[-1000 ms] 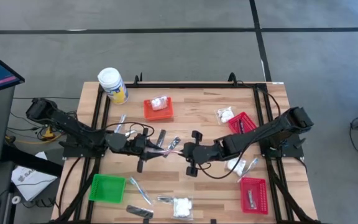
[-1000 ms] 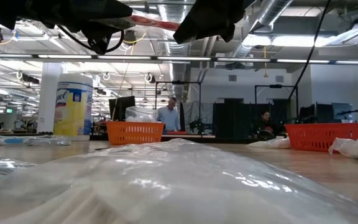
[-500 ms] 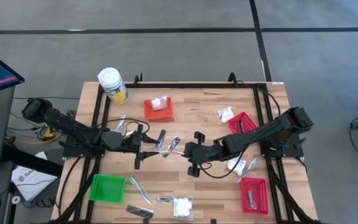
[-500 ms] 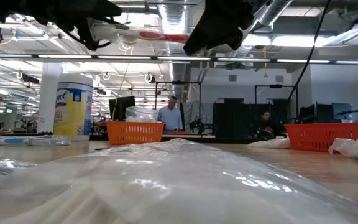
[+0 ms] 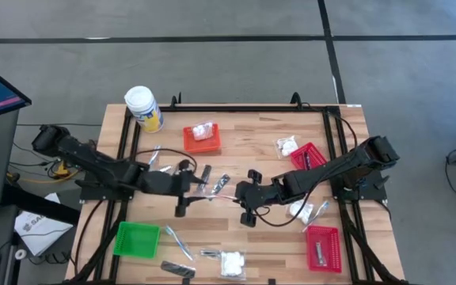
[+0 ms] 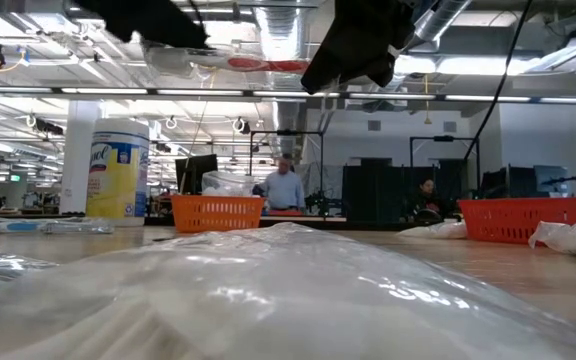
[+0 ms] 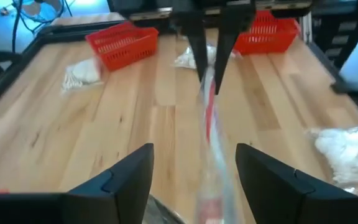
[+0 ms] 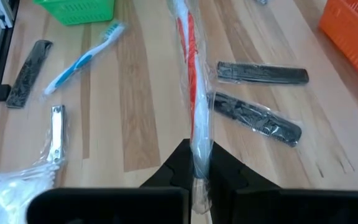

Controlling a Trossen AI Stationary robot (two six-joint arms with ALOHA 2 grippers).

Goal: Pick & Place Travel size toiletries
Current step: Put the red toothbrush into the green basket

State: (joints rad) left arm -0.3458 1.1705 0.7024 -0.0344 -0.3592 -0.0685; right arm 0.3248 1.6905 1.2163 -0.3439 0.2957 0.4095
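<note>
Open-plan robotics lab, exposed ceiling ducts [image 6: 268, 25], dark monitors [image 6: 373, 190], seated person [image 6: 426, 200], concrete floor [image 5: 236, 63]

Mid-table, a wrapped toothbrush [image 5: 223, 197] is held above the wood, pinched at one end by the right gripper [image 5: 244, 197], with the left gripper [image 5: 190, 188] spread just beside its other end. Two combs [image 8: 262, 73] are laid side by side beneath; a basket [image 5: 136, 240] is set near the front-left corner.

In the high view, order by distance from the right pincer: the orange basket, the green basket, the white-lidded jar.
From the right pincer:
1. Orange basket, far-side middle.
2. Green basket, near left corner.
3. White-lidded jar, far left corner.
</note>
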